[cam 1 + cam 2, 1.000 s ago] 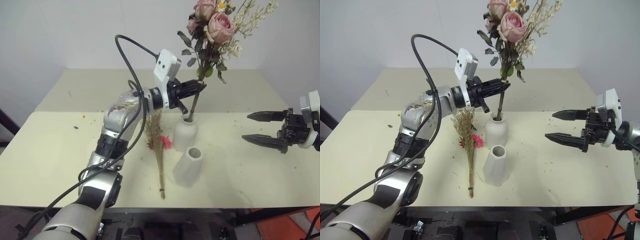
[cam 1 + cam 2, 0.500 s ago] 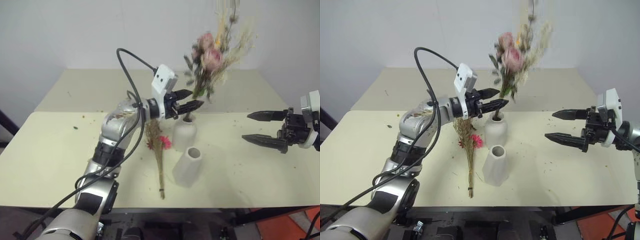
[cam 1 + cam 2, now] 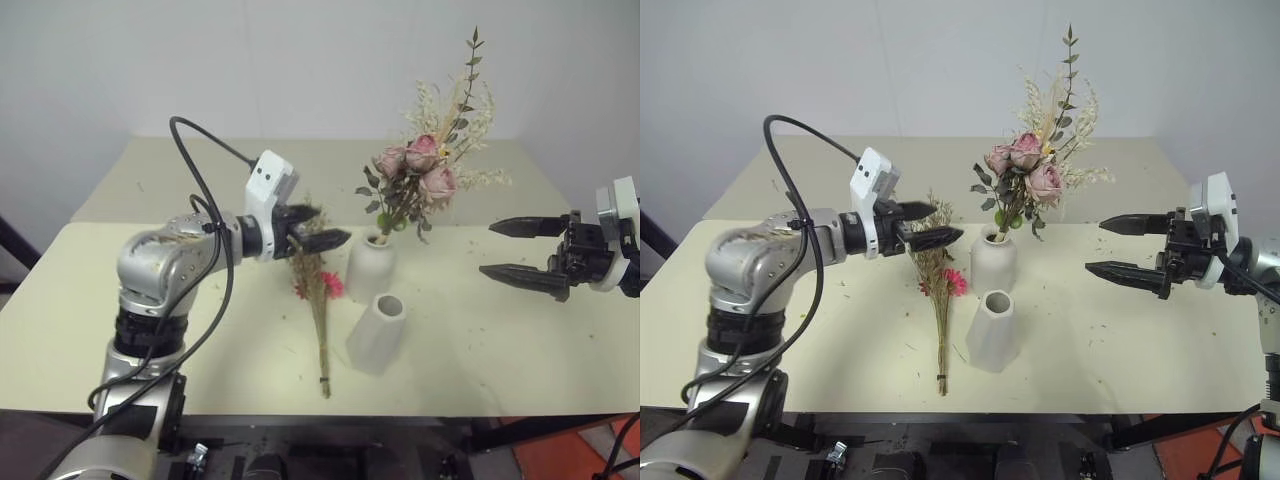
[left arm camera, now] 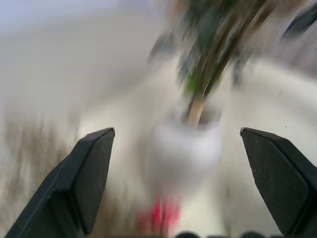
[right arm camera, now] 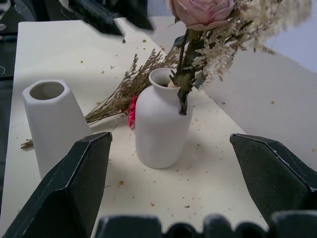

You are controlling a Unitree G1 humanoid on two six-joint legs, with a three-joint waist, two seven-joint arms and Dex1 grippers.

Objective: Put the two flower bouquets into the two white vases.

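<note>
The pink rose bouquet (image 3: 425, 180) stands in the round-bodied white vase (image 3: 370, 268), its stems leaning to the right. The taller tapered white vase (image 3: 376, 334) stands empty just in front. The dry grass bundle with a bright pink flower (image 3: 318, 300) lies flat on the table to the left of both vases. My left gripper (image 3: 318, 228) hovers open to the left of the round vase, above the grass bundle's top, holding nothing. My right gripper (image 3: 510, 248) stays open above the table at the right, pointing toward the vases.
The cream table (image 3: 120, 300) carries scattered dry flower crumbs. Its front edge (image 3: 400, 408) runs close below the grass bundle's stem end. A second cream table surface (image 3: 200, 170) lies behind, against a white wall.
My left gripper let go of the rose stems, opened, and drew back to the left and down. The rose bouquet dropped deeper into the round vase and settled. My right arm stayed put.
</note>
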